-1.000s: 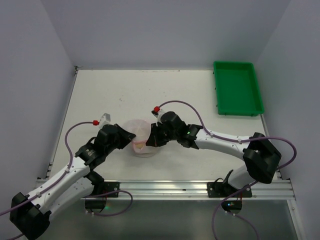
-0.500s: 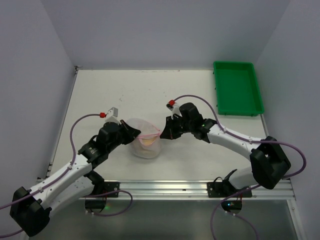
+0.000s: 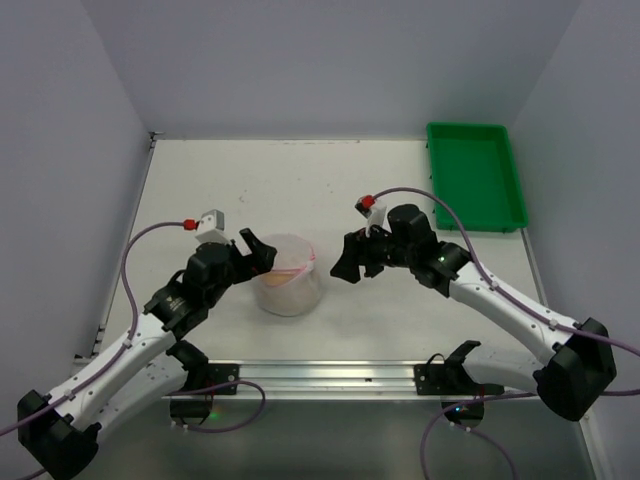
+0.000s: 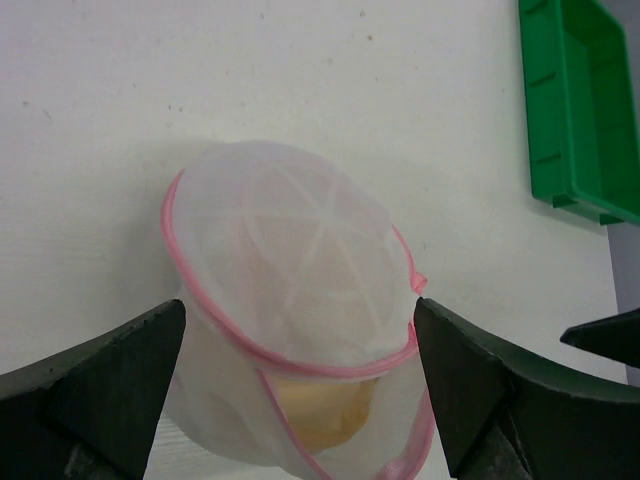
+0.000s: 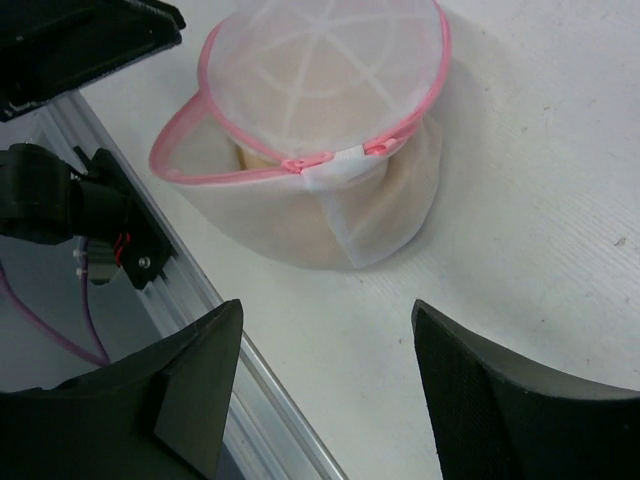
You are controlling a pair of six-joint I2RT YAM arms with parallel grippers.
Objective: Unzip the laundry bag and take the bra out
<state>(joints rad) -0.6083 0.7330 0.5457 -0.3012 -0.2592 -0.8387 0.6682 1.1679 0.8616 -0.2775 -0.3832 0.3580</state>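
Note:
The laundry bag (image 3: 288,276), a small white mesh drum with a pink zip edge, stands on the table between the two arms. Its lid gapes on one side, and tan padding of the bra (image 4: 322,402) shows through the gap; the rest of the bra is hidden inside. In the right wrist view the bag (image 5: 320,90) has a white zip tab (image 5: 338,164) on its near side. My left gripper (image 3: 254,250) is open at the bag's left side, its fingers (image 4: 110,385) just short of the bag (image 4: 290,270) with nothing between them. My right gripper (image 3: 349,262) is open over bare table, a short way right of the bag.
A green tray (image 3: 475,176) lies at the back right by the wall, also seen in the left wrist view (image 4: 580,100). A metal rail (image 3: 400,375) runs along the table's near edge. Walls close in the left, back and right sides.
Both grippers have opened and let go of the bag's pink edge. The right arm has drawn back to the right. The bag has settled upright on the table.

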